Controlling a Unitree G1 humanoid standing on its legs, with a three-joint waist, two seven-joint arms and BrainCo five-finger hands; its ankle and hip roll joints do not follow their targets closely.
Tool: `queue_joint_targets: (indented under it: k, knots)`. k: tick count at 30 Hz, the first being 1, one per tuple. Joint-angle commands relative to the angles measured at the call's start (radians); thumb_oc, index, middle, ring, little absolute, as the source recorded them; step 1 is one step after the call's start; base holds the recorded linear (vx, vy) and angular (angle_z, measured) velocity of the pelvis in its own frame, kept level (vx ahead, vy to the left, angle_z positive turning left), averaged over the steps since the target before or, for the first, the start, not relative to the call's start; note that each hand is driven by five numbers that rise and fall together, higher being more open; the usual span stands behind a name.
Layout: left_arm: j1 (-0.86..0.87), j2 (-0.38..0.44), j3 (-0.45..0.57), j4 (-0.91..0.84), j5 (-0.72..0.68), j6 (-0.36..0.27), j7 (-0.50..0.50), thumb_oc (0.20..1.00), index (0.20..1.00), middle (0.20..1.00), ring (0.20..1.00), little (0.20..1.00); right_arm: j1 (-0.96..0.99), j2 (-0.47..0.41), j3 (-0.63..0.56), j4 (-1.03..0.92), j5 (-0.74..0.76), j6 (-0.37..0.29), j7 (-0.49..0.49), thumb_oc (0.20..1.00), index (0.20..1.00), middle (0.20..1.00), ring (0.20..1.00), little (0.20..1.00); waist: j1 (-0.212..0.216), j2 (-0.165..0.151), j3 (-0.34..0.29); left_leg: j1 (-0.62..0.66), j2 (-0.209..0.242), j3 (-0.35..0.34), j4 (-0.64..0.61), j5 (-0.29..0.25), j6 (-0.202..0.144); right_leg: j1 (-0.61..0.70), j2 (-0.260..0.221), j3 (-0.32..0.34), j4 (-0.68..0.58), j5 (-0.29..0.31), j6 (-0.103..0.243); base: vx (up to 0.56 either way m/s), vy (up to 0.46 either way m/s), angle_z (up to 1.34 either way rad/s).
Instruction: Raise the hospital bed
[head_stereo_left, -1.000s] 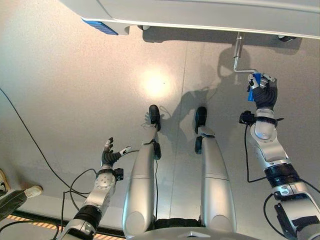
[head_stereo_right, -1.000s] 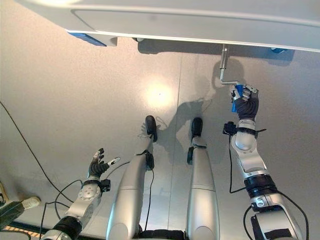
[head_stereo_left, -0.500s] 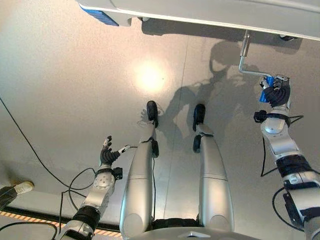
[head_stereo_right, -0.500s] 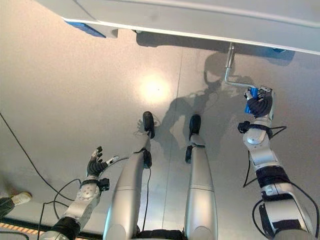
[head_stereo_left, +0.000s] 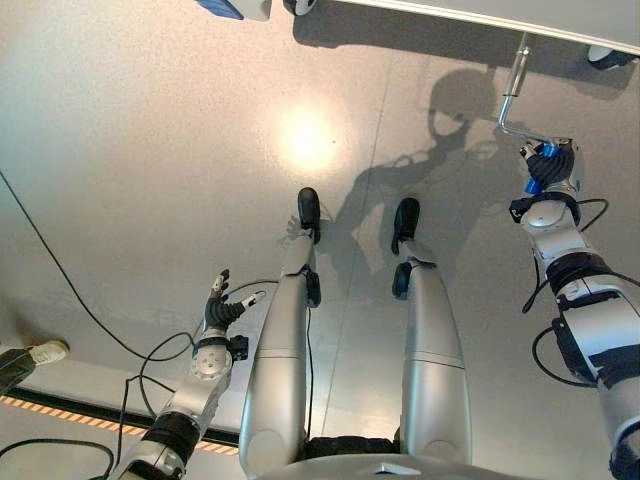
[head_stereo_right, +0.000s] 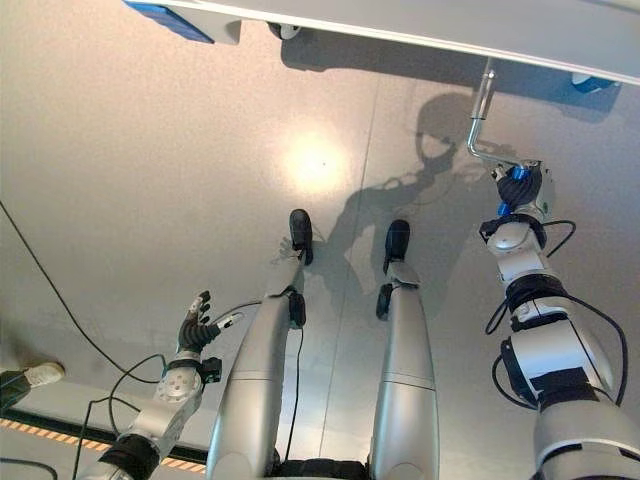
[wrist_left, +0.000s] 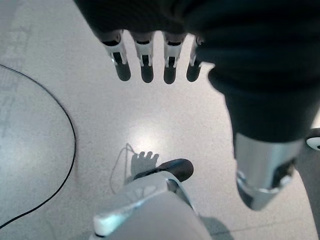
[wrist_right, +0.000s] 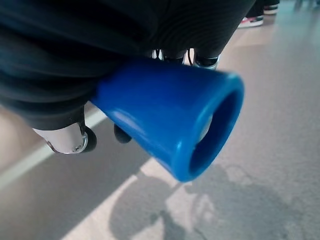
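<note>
Left hand (head_stereo_left: 218, 312): idle low over floor (head_stereo_left: 150, 150), fingers (wrist_left: 145, 62) straight, relaxed, holding nothing. Shoe (head_stereo_left: 45, 352) of person at far left edge. Bed (head_stereo_right: 400, 25): frame edge above, well ahead of the fingers. Crank (head_stereo_left: 513, 95): metal shaft drops from bed frame, bends toward right hand (head_stereo_left: 550, 170). Right-hand fingers curled round blue handle (wrist_right: 170, 115) at crank end. Judged step: cranking to raise bed. Advice: keep grip firm yet free to swivel; sweep full even circles about shaft axis; avoid side pull that could slip handle.
</note>
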Motion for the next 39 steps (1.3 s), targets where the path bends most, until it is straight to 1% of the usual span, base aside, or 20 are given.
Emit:
queue_joint_targets:
  k: [1, 2, 6, 7, 8, 12, 13, 14, 15, 17, 18, 19, 21, 30, 34, 35, 36, 37, 38, 39]
  knots:
    - [0.026, -0.023, -0.022, -0.017, -0.012, -0.02, 0.003, 1.0, 1.0, 1.0, 1.0, 1.0, 0.013, -0.173, 0.017, 0.09, 0.025, 0.056, 0.018, 0.2, 0.2, 0.2, 0.2, 0.2, 0.004, 0.109, -0.021, -0.024, 0.037, -0.052, 0.132, -0.075, -0.065, 0.007, 0.023, -0.002, -0.043, 0.08, 0.065, 0.0, 0.0, 0.0]
    - [0.026, -0.023, -0.022, -0.017, -0.012, -0.02, 0.003, 1.0, 1.0, 1.0, 1.0, 1.0, 0.012, -0.173, 0.018, 0.09, 0.026, 0.055, 0.019, 0.2, 0.2, 0.2, 0.2, 0.2, 0.004, 0.109, -0.021, -0.025, 0.037, -0.052, 0.133, -0.075, -0.065, 0.006, 0.023, -0.002, -0.042, 0.08, 0.065, 0.0, 0.0, 0.0]
    - [0.009, -0.03, -0.044, -0.026, -0.011, -0.017, -0.003, 1.0, 1.0, 1.0, 1.0, 1.0, -0.009, -0.14, 0.031, 0.126, 0.023, 0.059, 0.035, 0.2, 0.2, 0.2, 0.2, 0.2, 0.02, 0.132, -0.021, -0.058, 0.033, -0.06, 0.147, -0.071, -0.066, -0.026, 0.019, -0.007, -0.013, 0.068, 0.062, 0.0, -0.019, 0.09]
    - [0.009, -0.03, -0.044, -0.026, -0.011, -0.017, -0.003, 1.0, 1.0, 1.0, 1.0, 1.0, -0.009, -0.14, 0.031, 0.126, 0.023, 0.059, 0.035, 0.2, 0.2, 0.2, 0.2, 0.2, 0.02, 0.132, -0.021, -0.058, 0.033, -0.06, 0.147, -0.071, -0.066, -0.026, 0.019, -0.007, -0.013, 0.068, 0.062, 0.0, -0.007, 0.09]
    - [0.004, -0.038, -0.058, -0.027, -0.014, -0.016, -0.006, 1.0, 1.0, 1.0, 1.0, 1.0, -0.013, -0.116, 0.029, 0.144, 0.029, 0.061, 0.04, 0.2, 0.2, 0.2, 0.2, 0.2, 0.03, 0.144, -0.021, -0.071, 0.028, -0.064, 0.156, -0.072, -0.064, -0.037, 0.017, -0.008, 0.001, 0.063, 0.061, 0.01, 0.007, 0.06]
    - [-0.009, -0.042, -0.063, -0.028, -0.015, -0.009, -0.006, 1.0, 1.0, 1.0, 1.0, 1.0, -0.019, -0.05, 0.023, 0.132, 0.053, 0.056, 0.042, 0.2, 0.2, 0.2, 0.2, 0.2, 0.041, 0.156, -0.021, -0.092, 0.022, -0.068, 0.172, -0.075, -0.062, -0.055, 0.011, -0.013, 0.017, 0.057, 0.059, 0.01, 0.008, 0.07]
    - [-0.009, -0.041, -0.063, -0.028, -0.015, -0.009, -0.006, 1.0, 1.0, 1.0, 1.0, 1.0, -0.019, -0.05, 0.023, 0.131, 0.053, 0.057, 0.042, 0.2, 0.2, 0.2, 0.2, 0.2, 0.041, 0.156, -0.021, -0.093, 0.022, -0.069, 0.172, -0.075, -0.062, -0.055, 0.011, -0.013, 0.017, 0.056, 0.059, 0.01, -0.001, 0.05]
    - [-0.014, -0.042, -0.066, -0.031, -0.012, -0.004, -0.008, 1.0, 1.0, 1.0, 1.0, 1.0, -0.029, -0.014, 0.018, 0.126, 0.071, 0.051, 0.045, 0.2, 0.2, 0.2, 0.2, 0.2, 0.047, 0.164, -0.021, -0.105, 0.018, -0.069, 0.182, -0.077, -0.06, -0.068, 0.007, -0.015, 0.033, 0.053, 0.058, 0.01, 0.0, 0.03]
    - [-0.014, -0.042, -0.066, -0.031, -0.012, -0.004, -0.008, 1.0, 1.0, 1.0, 1.0, 1.0, -0.029, -0.014, 0.018, 0.126, 0.071, 0.052, 0.045, 0.2, 0.2, 0.2, 0.2, 0.2, 0.047, 0.164, -0.021, -0.106, 0.018, -0.069, 0.183, -0.078, -0.06, -0.069, 0.006, -0.015, 0.034, 0.053, 0.058, 0.02, 0.02, 0.08]
    - [-0.02, -0.041, -0.064, -0.022, -0.016, 0.0, -0.005, 1.0, 1.0, 1.0, 1.0, 1.0, -0.051, 0.044, 0.025, 0.104, 0.095, 0.042, 0.047, 0.2, 0.2, 0.2, 0.2, 0.2, 0.053, 0.168, -0.021, -0.117, 0.013, -0.07, 0.194, -0.08, -0.058, -0.079, 0.004, -0.015, 0.048, 0.049, 0.057, 0.02, 0.023, 0.07]
    - [-0.02, -0.041, -0.064, -0.022, -0.016, 0.0, -0.005, 1.0, 1.0, 1.0, 1.0, 1.0, -0.051, 0.044, 0.025, 0.104, 0.095, 0.042, 0.047, 0.2, 0.2, 0.2, 0.2, 0.2, 0.053, 0.168, -0.021, -0.118, 0.013, -0.07, 0.194, -0.08, -0.058, -0.08, 0.004, -0.015, 0.048, 0.049, 0.057, 0.02, 0.019, 0.05]
    - [-0.026, -0.038, -0.063, -0.02, -0.017, 0.002, 0.0, 1.0, 1.0, 1.0, 1.0, 1.0, -0.071, 0.073, 0.033, 0.089, 0.102, 0.041, 0.049, 0.2, 0.2, 0.2, 0.2, 0.2, 0.057, 0.168, -0.021, -0.124, 0.01, -0.072, 0.2, -0.083, -0.056, -0.084, 0.001, -0.016, 0.052, 0.047, 0.057, 0.02, 0.013, 0.07]
    - [-0.029, -0.033, -0.059, -0.021, -0.021, 0.0, 0.003, 1.0, 1.0, 1.0, 1.0, 1.0, -0.099, 0.098, 0.051, 0.081, 0.097, 0.043, 0.059, 0.2, 0.2, 0.2, 0.2, 0.2, 0.062, 0.168, -0.021, -0.13, 0.005, -0.075, 0.208, -0.086, -0.055, -0.089, -0.003, -0.018, 0.06, 0.045, 0.057, 0.01, 0.017, 0.06]
    - [-0.035, -0.008, -0.063, -0.065, -0.034, -0.016, 0.018, 1.0, 1.0, 1.0, 1.0, 1.0, -0.181, 0.136, 0.084, 0.077, 0.083, 0.05, 0.064, 0.2, 0.2, 0.2, 0.2, 0.2, 0.09, 0.186, -0.021, -0.185, -0.017, -0.092, 0.252, -0.097, -0.051, -0.124, -0.029, -0.028, 0.108, 0.025, 0.062, 0.01, 0.012, 0.06]
    - [-0.04, 0.0, -0.053, -0.061, -0.036, -0.016, 0.021, 1.0, 1.0, 1.0, 1.0, 1.0, -0.211, 0.183, 0.108, 0.018, 0.095, 0.028, 0.076, 0.2, 0.2, 0.2, 0.2, 0.2, 0.1, 0.188, -0.021, -0.205, -0.026, -0.094, 0.272, -0.103, -0.046, -0.139, -0.039, -0.028, 0.134, 0.018, 0.063, 0.04, 0.033, 0.11]
    - [-0.023, 0.001, -0.063, -0.06, -0.037, -0.016, 0.02, 1.0, 1.0, 1.0, 1.0, 1.0, -0.19, 0.186, 0.107, 0.02, 0.095, 0.028, 0.076, 0.2, 0.2, 0.2, 0.2, 0.2, 0.098, 0.187, -0.021, -0.171, -0.027, -0.091, 0.287, -0.141, -0.048, -0.108, -0.04, -0.02, 0.152, -0.019, 0.069, 0.04, 0.05, 0.1]
    - [-0.042, 0.003, -0.053, -0.057, -0.037, -0.017, 0.023, 1.0, 1.0, 1.0, 1.0, 1.0, -0.221, 0.203, 0.122, -0.006, 0.094, 0.021, 0.081, 0.2, 0.2, 0.2, 0.2, 0.2, 0.101, 0.186, -0.021, -0.207, -0.028, -0.093, 0.277, -0.105, -0.045, -0.139, -0.041, -0.026, 0.137, 0.016, 0.062, 0.08, 0.018, 0.07]
    - [-0.026, 0.003, -0.063, -0.056, -0.037, -0.017, 0.022, 1.0, 1.0, 1.0, 1.0, 1.0, -0.201, 0.206, 0.121, -0.003, 0.095, 0.021, 0.082, 0.2, 0.2, 0.2, 0.2, 0.2, 0.1, 0.185, -0.021, -0.175, -0.029, -0.09, 0.291, -0.142, -0.048, -0.11, -0.041, -0.019, 0.155, -0.019, 0.068, -0.01, 0.061, 0.04]
    - [-0.048, 0.005, -0.051, -0.051, -0.041, -0.018, 0.025, 1.0, 1.0, 1.0, 1.0, 1.0, -0.235, 0.233, 0.14, -0.045, 0.095, 0.008, 0.085, 0.2, 0.2, 0.2, 0.2, 0.2, 0.1, 0.184, -0.021, -0.209, -0.03, -0.092, 0.279, -0.106, -0.044, -0.14, -0.042, -0.023, 0.137, 0.017, 0.063, 0.07, 0.016, 0.03]
    - [-0.031, 0.005, -0.061, -0.05, -0.042, -0.018, 0.025, 1.0, 1.0, 1.0, 1.0, 1.0, -0.215, 0.235, 0.14, -0.044, 0.095, 0.008, 0.085, 0.2, 0.2, 0.2, 0.2, 0.2, 0.098, 0.182, -0.021, -0.176, -0.031, -0.089, 0.294, -0.143, -0.047, -0.111, -0.043, -0.015, 0.155, -0.019, 0.069, 0.04, 0.052, -0.05]
